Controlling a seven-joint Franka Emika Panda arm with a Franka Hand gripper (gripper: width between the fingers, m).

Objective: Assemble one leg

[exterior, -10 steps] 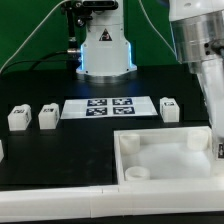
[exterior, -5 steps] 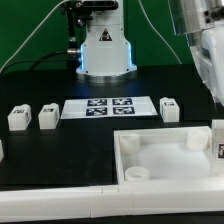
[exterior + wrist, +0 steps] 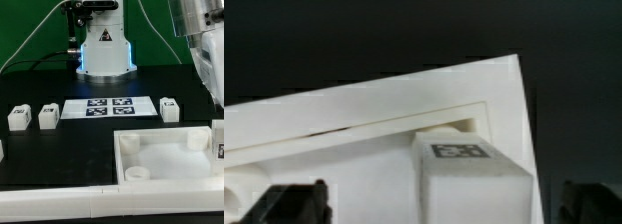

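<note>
In the wrist view a leg (image 3: pixel 470 175), a stubby white block with a tag on its side, stands upright at a corner of the large white tray-like part (image 3: pixel 349 110). My gripper (image 3: pixel 438 198) is open and straddles this leg; the dark fingertips (image 3: pixel 299 200) stand apart from its sides. In the exterior view this leg (image 3: pixel 218 141) shows at the exterior view's right edge, against the tray-like part (image 3: pixel 165 160). Three more legs lie on the black table: two (image 3: pixel 18 117) (image 3: pixel 47 117) at the exterior view's left and one (image 3: pixel 168 108) beside the marker board. My arm (image 3: pixel 205 55) hangs at the upper right.
The marker board (image 3: pixel 108 107) lies flat in the middle of the table. The robot base (image 3: pixel 104 50) stands behind it. A small white piece (image 3: pixel 2 148) shows at the exterior view's left edge. The table's white front edge (image 3: pixel 60 205) runs along the bottom.
My arm has risen and drawn toward the exterior view's right, uncovering the leg at the tray-like part's right corner. The other legs have not moved.
</note>
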